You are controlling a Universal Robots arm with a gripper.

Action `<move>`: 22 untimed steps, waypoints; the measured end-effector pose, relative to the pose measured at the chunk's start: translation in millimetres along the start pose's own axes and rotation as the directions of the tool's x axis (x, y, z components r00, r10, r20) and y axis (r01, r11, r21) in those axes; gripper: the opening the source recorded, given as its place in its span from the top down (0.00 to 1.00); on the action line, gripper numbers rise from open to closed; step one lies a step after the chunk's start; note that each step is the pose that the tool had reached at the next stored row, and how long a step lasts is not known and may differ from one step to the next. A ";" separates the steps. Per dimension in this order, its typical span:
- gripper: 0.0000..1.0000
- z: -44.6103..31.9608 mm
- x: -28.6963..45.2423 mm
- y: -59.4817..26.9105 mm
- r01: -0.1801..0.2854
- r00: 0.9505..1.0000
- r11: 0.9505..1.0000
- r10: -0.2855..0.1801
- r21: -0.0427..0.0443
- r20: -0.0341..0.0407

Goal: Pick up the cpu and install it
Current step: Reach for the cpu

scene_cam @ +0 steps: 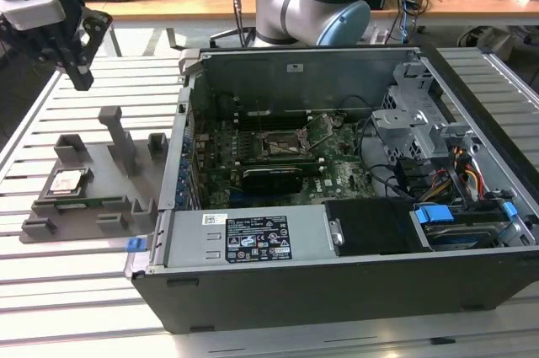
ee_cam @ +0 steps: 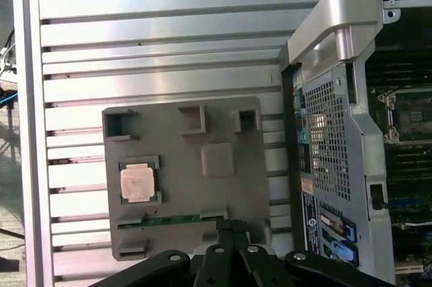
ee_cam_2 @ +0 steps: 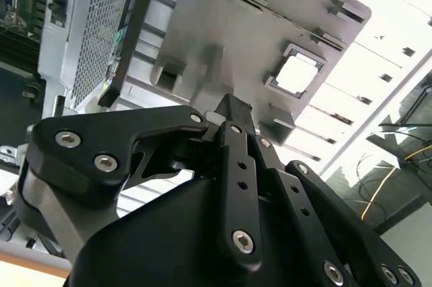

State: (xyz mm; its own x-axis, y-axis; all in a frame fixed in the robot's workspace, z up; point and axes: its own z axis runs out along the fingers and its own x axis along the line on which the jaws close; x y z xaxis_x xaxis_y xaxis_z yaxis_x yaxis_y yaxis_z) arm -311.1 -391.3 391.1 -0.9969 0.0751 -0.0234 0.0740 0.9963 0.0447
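While hovering gripper [scene_cam: 82,80], pressed together, above holder [scene_cam: 118,181] at the exterior view's left, treat cpu [scene_cam: 67,182] as light, stiff, fragile; grip opposite edges.

Slatted silver metal table [scene_cam: 67,291] [ee_cam: 169,30], ridged in long parallel strips. Lying flat on it toward the exterior view's left, a grey holder plate [scene_cam: 97,174] [ee_cam: 182,192] [ee_cam_2: 202,17] with raised blocks. Just beside that, toward the exterior view's right, an open computer case [scene_cam: 236,282] [ee_cam: 331,132] on its side, covering most of the surface.
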 end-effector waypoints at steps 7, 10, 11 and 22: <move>0.89 0.0 49.4 -2.8 0.000 1.000 1.000 0.000 0.000 0.000; 0.89 -0.1 64.1 -3.7 0.000 1.000 1.000 0.000 0.000 0.000; 0.89 -0.1 70.8 -4.2 0.000 1.000 1.000 0.000 0.000 0.000; 0.89 -0.5 110.7 -7.2 0.000 1.000 1.000 0.000 0.000 0.000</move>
State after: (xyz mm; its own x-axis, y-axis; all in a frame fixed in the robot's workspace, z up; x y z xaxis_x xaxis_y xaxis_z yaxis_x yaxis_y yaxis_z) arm -422.0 -390.2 388.6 -0.9969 0.0753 -0.0233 0.0742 0.9962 0.0447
